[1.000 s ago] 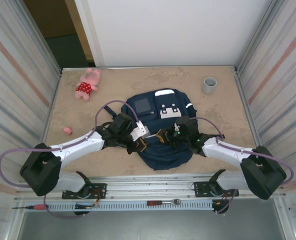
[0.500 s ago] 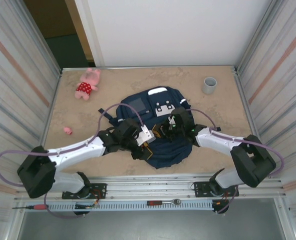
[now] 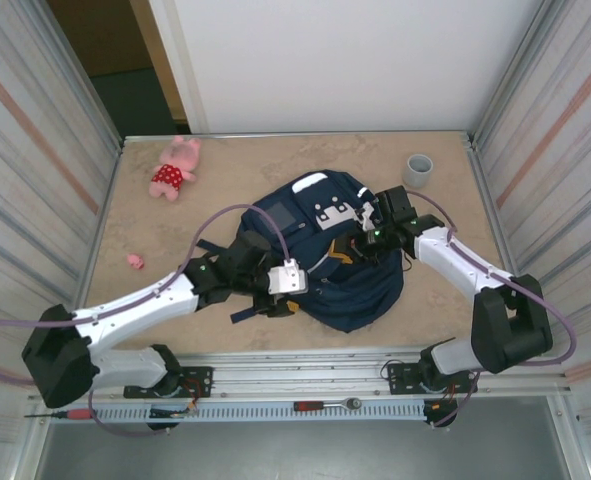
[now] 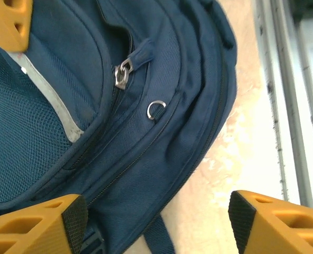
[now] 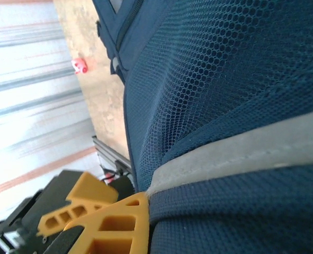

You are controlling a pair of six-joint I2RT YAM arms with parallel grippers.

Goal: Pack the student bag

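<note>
Overhead, a beige, marbled tabletop (image 3: 155, 225) is boxed in by corrugated metal walls (image 3: 35, 150) on both sides and a plain white wall (image 3: 335, 60) behind, with an aluminium rail (image 3: 315, 380) along the near edge. The student bag (image 3: 350, 290) lies near the middle, a little to the right, and is bunched up. Its white patch (image 3: 330, 213) carries dark marks too small to read. A pink plush toy (image 3: 175, 168) and a small pink object (image 3: 135, 261) lie to the left, and a grey cup (image 3: 418, 170) stands far right. The left gripper (image 3: 283, 303) is at the bag's near-left edge, the right gripper (image 3: 363, 245) at its far-right side.

From the left wrist, the fingers (image 4: 39, 225) stand released and wide apart, one over navy fabric and the other over bare tabletop. A zipper pull (image 4: 123, 71) and a metal ring (image 4: 156, 109) show on the bag.

From the right wrist, the fingers (image 5: 114, 225) are clenched on the bag's mesh beside a grey stripe (image 5: 241, 153).
</note>
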